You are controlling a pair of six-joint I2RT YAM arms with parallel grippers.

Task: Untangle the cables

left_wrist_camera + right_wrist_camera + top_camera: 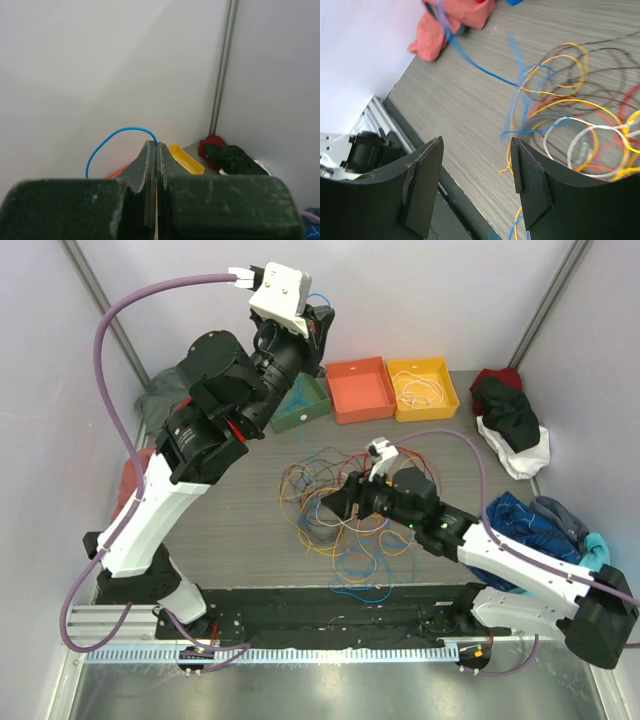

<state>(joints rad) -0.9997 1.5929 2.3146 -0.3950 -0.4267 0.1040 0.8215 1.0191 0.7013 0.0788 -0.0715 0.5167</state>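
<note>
Two grippers, two different states for you to note. Your left gripper [156, 147] is raised high at the upper centre of the overhead view, above the bins, and its jaws are pressed together on a blue cable [120, 133]. In the left wrist view that cable comes out of the closed tips and arches up and over to the left against the pale wall.

Your right gripper [476, 146] sits low in the middle of the overhead view, over the middle of the tangle of cables [350, 525]. Its jaws stand apart with only bare table [460, 110] between them, so it holds nothing. In the right wrist view the tangle fills the right side of the frame, with loops of yellow, orange, white, red and brown just beside the right-hand finger [530, 180]. A blurred blue strand [480, 71] runs from those loops toward the pink cloth [450, 22] at the upper left. You cannot tell from these views whether it is the cable your left gripper pinches.

Along the top of the overhead view a green bin [305, 410], a red bin [358, 390] and a yellow bin [452, 395] stand in a row, and the yellow one has pale wires [420, 390] in it. A dark and white cloth [512, 425] and a blue cloth [535, 520] lie at the right edge
</note>
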